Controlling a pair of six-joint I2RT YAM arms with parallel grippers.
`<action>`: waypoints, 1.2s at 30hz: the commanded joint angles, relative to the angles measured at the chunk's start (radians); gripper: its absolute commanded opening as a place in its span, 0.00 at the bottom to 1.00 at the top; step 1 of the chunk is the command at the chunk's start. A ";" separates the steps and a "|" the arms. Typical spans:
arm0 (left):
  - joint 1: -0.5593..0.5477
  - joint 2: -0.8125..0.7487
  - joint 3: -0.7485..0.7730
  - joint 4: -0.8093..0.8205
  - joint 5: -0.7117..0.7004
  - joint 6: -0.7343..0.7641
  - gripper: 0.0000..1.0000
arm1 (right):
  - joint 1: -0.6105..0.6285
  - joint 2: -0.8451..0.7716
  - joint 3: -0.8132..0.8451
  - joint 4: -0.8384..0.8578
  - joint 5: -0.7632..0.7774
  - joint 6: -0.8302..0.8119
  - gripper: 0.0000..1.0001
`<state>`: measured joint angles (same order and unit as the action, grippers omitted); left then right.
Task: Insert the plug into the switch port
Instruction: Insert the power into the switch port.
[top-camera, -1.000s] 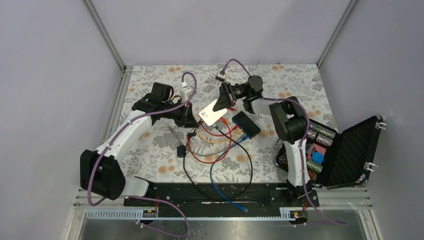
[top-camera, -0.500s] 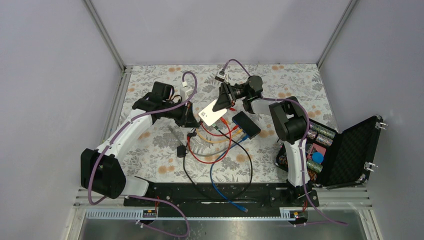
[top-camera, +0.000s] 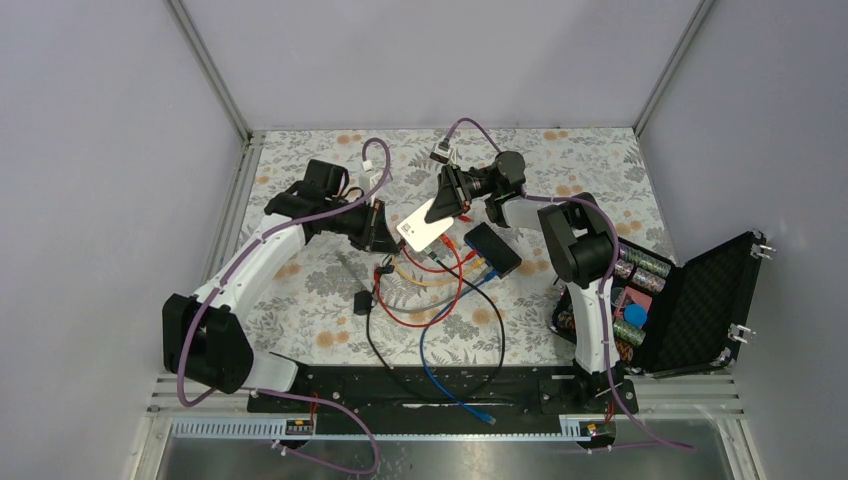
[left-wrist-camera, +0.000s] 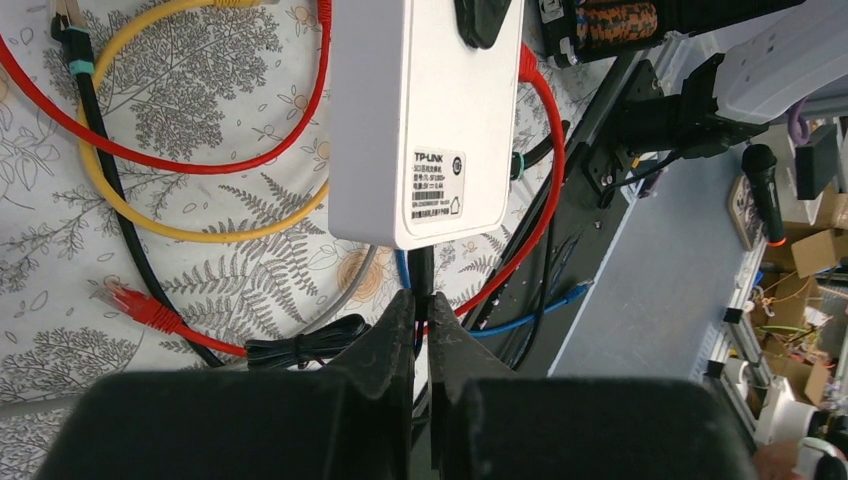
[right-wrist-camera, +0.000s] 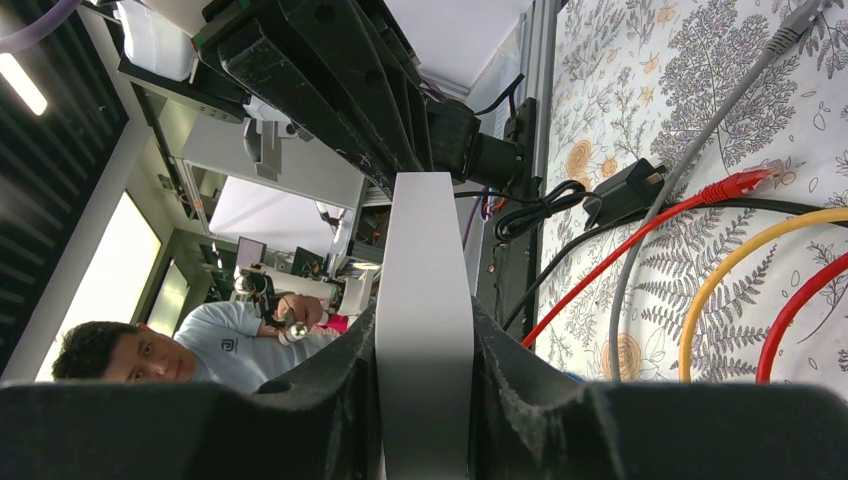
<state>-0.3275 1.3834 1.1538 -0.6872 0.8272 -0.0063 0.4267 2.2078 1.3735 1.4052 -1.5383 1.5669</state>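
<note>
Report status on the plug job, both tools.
Left tool shut on black cable at white box's edge. Right tool clamps white box, held up. Black box apart on table. Loose cables beneath.

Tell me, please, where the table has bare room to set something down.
Bare floral cloth: near left, between the left arm and the cable tangle, and at the far right corner behind the right arm. Crowded middle: the black switch, the left gripper on a black cable, the right gripper holding the white TP-Link box.
</note>
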 joint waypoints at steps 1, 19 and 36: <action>-0.003 0.010 0.085 0.110 0.018 -0.054 0.00 | 0.056 0.002 0.010 0.069 -0.048 -0.021 0.03; -0.004 0.079 0.201 0.119 -0.009 0.013 0.00 | 0.134 0.019 -0.008 0.066 -0.063 -0.028 0.03; -0.034 0.073 0.152 0.289 -0.076 -0.094 0.00 | 0.154 0.021 0.007 0.066 -0.054 -0.029 0.05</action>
<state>-0.3477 1.4757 1.2613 -0.8345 0.7029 -0.1452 0.4492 2.2433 1.3724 1.4048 -1.5177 1.5478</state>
